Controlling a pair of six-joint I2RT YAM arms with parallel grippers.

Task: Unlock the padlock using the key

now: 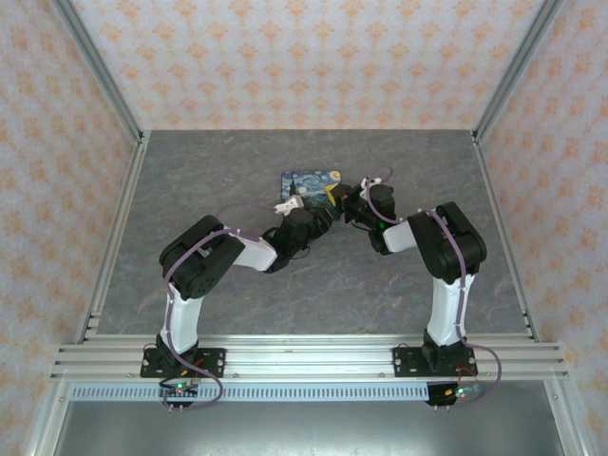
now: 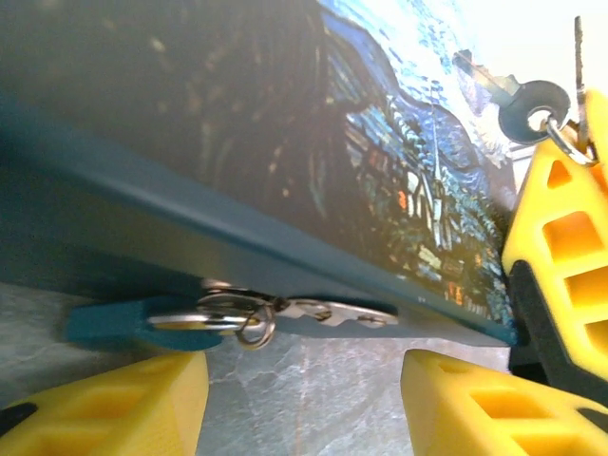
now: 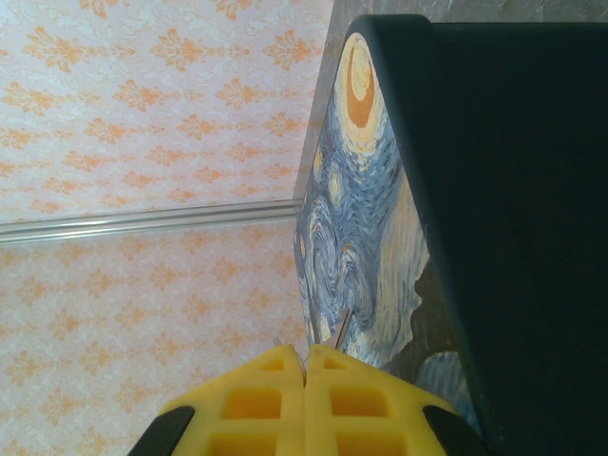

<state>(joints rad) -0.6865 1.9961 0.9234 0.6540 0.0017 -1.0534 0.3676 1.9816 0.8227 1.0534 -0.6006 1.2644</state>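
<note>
Padlock and latch just ahead of left gripper (image 2: 304, 380), jaws parted

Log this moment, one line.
left claw: open, at printed case edge | right claw: shut on key ring | key: dangling from ring

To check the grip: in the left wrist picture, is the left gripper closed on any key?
No, the left gripper is open, and the padlock and latch on the case's side lie beyond its fingers.
</note>
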